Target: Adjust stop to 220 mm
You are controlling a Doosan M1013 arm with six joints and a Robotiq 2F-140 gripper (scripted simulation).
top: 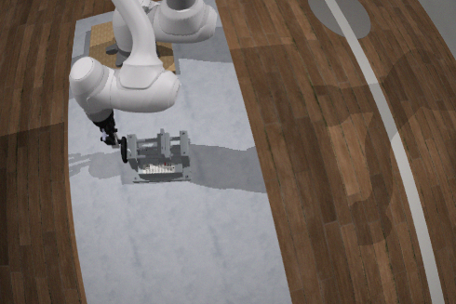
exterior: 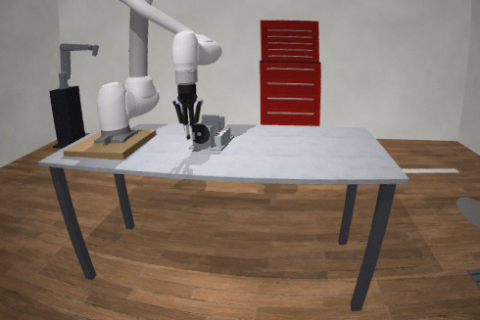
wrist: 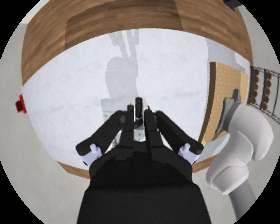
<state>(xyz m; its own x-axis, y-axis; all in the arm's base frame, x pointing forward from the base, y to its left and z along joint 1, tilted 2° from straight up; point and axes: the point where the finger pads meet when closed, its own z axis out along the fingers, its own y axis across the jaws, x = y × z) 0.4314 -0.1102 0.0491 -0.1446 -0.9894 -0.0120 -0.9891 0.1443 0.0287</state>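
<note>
The black handwheel (top: 124, 150) (exterior: 201, 134) stands upright on the left end of the grey stop fixture (top: 184, 144) (exterior: 213, 119). In the wrist view the wheel (wrist: 138, 107) shows nearly edge-on. The stop block (top: 164, 144) stands between the fixture's end plates, a little right of the middle in the top view. The pale scale (top: 157, 169) lies in front; its numbers are too small to read. My gripper (top: 114, 143) (exterior: 188, 136) (wrist: 138, 103) points down at the wheel's outer face, its fingers nearly together and shut on the crank handle, which they mostly hide.
The fixture stands on the pale table (top: 186, 250) (exterior: 304, 156). The arm's base stands on a wooden board (top: 100, 36) (exterior: 80, 150) (wrist: 212, 95) at one end of the table. A red tool cabinet (exterior: 290, 92) and a black pedestal with a small arm (exterior: 68, 114) stand beyond the table.
</note>
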